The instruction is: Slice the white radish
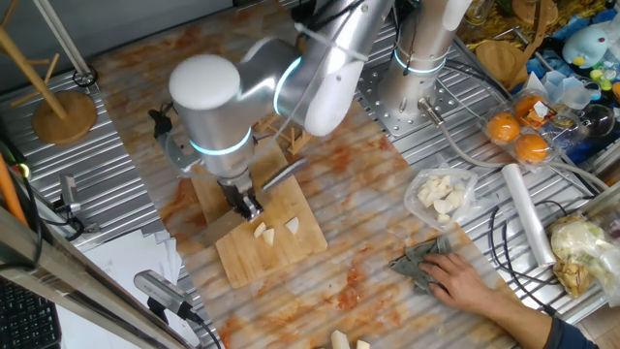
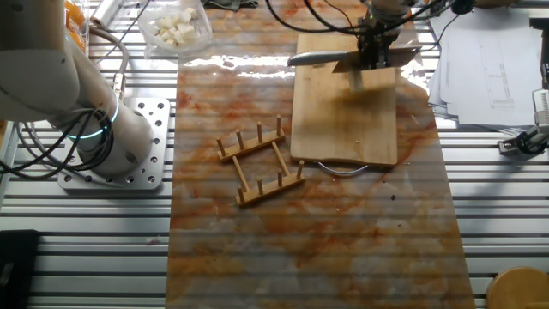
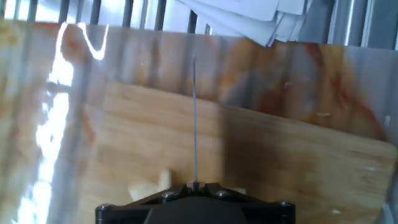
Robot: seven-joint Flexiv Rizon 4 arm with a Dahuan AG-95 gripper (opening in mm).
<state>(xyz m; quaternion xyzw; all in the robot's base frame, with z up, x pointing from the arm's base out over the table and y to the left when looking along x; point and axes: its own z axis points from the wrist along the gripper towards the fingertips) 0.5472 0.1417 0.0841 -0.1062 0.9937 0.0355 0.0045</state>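
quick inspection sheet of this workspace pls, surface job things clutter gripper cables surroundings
surface: marbled table top with stains, bamboo cutting board on it
job's things: three white radish chunks on the board; knife held over the board
clutter: bag of whitish pieces, wooden rack, plastic roll, grey cloth
grippers: gripper shut on the knife
cables: dark cables near the roll
surroundings: person's hand on the cloth, oranges, papers
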